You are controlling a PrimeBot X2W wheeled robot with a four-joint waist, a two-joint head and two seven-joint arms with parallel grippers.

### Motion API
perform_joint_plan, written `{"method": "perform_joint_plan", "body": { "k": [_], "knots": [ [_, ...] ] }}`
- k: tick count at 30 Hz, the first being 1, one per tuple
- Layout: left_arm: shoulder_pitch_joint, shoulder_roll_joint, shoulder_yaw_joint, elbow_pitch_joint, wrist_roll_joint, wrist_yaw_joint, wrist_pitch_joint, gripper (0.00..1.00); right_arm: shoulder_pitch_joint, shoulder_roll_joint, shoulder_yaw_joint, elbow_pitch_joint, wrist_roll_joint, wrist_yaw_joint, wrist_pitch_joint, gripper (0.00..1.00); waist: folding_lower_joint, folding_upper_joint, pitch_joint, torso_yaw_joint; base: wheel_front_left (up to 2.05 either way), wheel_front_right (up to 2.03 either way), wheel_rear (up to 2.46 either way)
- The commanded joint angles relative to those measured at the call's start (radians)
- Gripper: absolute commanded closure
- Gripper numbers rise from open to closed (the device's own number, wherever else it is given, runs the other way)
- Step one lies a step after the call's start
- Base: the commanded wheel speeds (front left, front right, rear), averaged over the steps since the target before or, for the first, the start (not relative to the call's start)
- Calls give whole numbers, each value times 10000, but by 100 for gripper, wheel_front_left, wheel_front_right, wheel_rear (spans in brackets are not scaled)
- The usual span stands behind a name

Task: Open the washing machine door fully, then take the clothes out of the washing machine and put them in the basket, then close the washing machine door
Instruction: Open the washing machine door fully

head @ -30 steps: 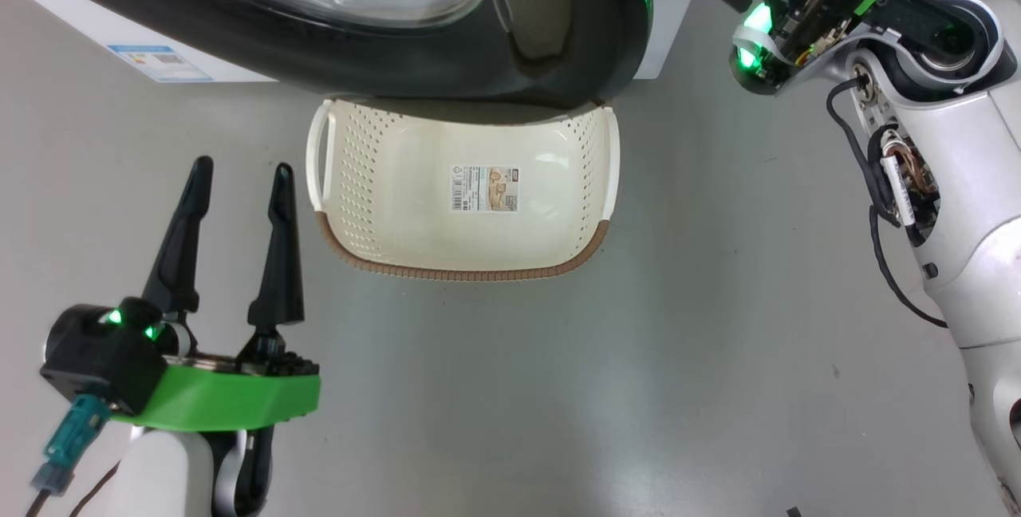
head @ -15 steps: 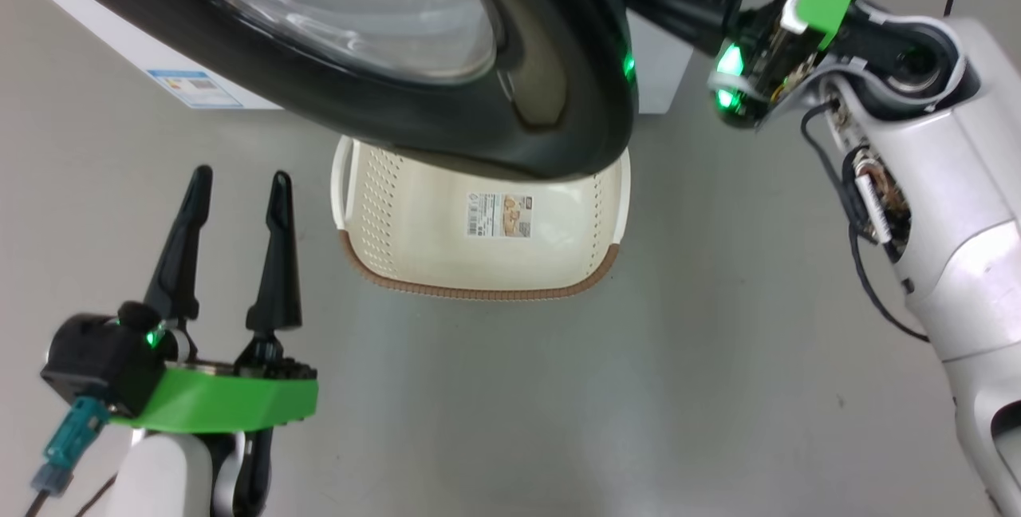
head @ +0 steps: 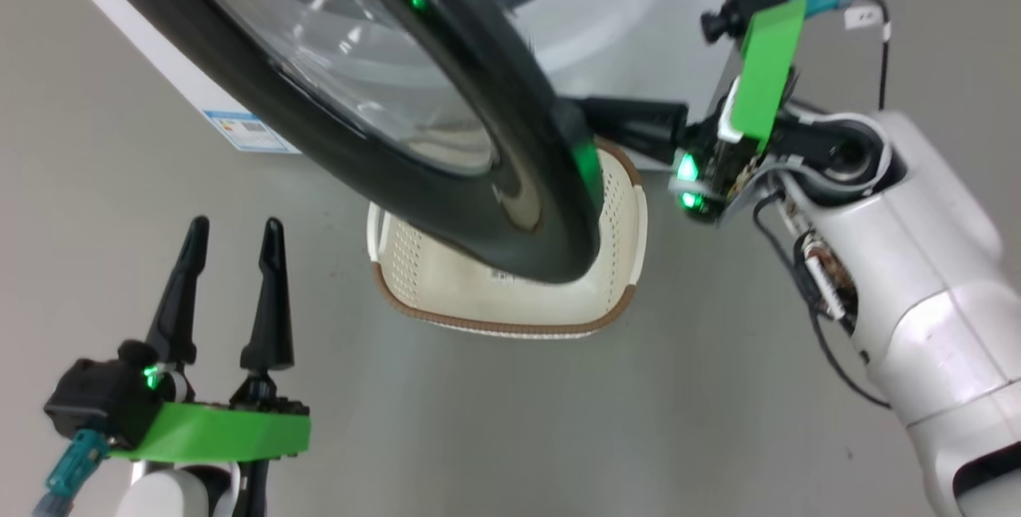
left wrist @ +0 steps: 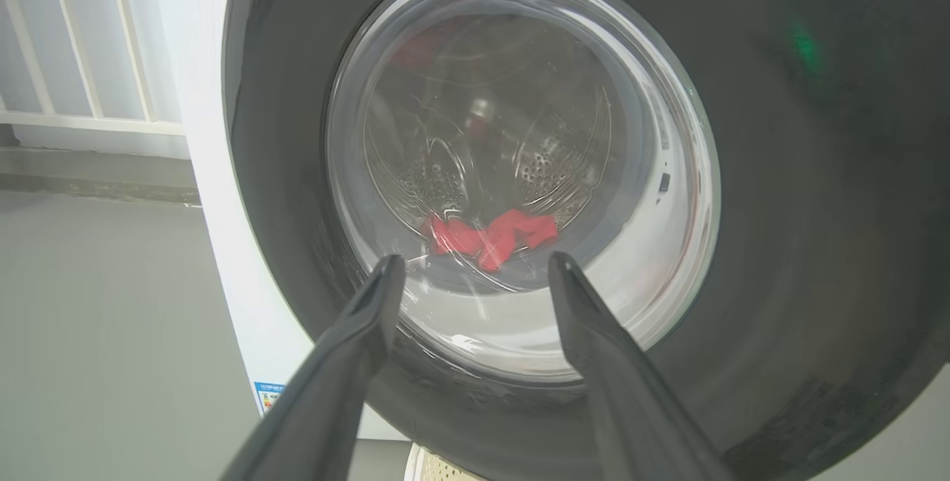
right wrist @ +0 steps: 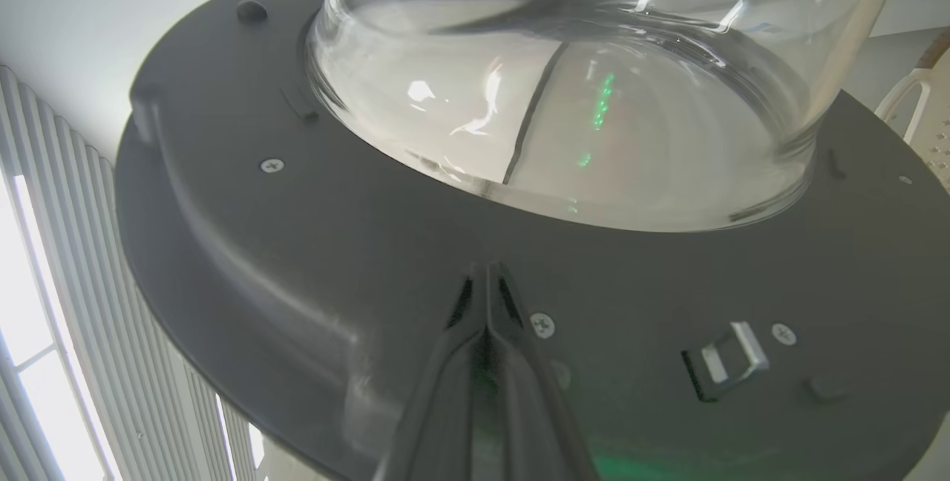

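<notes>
The washing machine door (head: 415, 182), black-rimmed with a bulging glass window, stands swung out over the basket (head: 618, 305), hiding much of it. My right gripper (head: 594, 112) is shut, reaching behind the door's free edge. In the right wrist view my right gripper (right wrist: 486, 273) presses its closed tips against the door's grey inner face (right wrist: 297, 258), below the glass bowl (right wrist: 564, 95). Low at the left, my left gripper (head: 233, 230) stands open and holds nothing. Its wrist view looks between its open fingers (left wrist: 356, 340) at the door's outer face (left wrist: 816, 206), with red clothes (left wrist: 490, 232) showing through the glass. The white washing machine (head: 646, 14) is behind.
Grey floor lies all around the basket. A blue label (head: 247, 130) sits low on the machine's front. My right arm's pale forearm (head: 917, 278) crosses the right side. A door latch (right wrist: 727, 362) sits right of my right fingers. White rails (left wrist: 74, 36) stand at the far left.
The door has swung further out and now shows at a slant, covering more of the basket. My right gripper has followed its inner side. The head camera has shifted; the left gripper stays open.
</notes>
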Motion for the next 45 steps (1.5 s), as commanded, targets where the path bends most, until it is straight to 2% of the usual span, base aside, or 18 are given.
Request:
{"method": "perform_joint_plan", "body": {
  "k": [1, 15, 26, 45],
  "knots": [
    [134, 184, 372, -179, -27, -54, -49, 0, 253, 354, 160, -254, -140, 39, 104, 100, 0, 0, -338, 192, 0, 0, 0],
    [640, 183, 283, 165, -117, 141, -49, 0, 1127, 539, 937, -249, -491, 39, -60, 100, 0, 0, -1160, 857, 0, 0, 0],
    [831, 183, -71, 575, -253, 266, -49, 0, 1530, 553, 2001, -375, 187, 39, -522, 100, 0, 0, -1749, 1785, 0, 0, 0],
    [697, 183, -410, 1364, -117, 72, -49, 0, 1716, 555, 3488, -457, 1388, 39, -1411, 100, 0, 0, -2559, 3304, 0, 0, 0]
  ]
}}
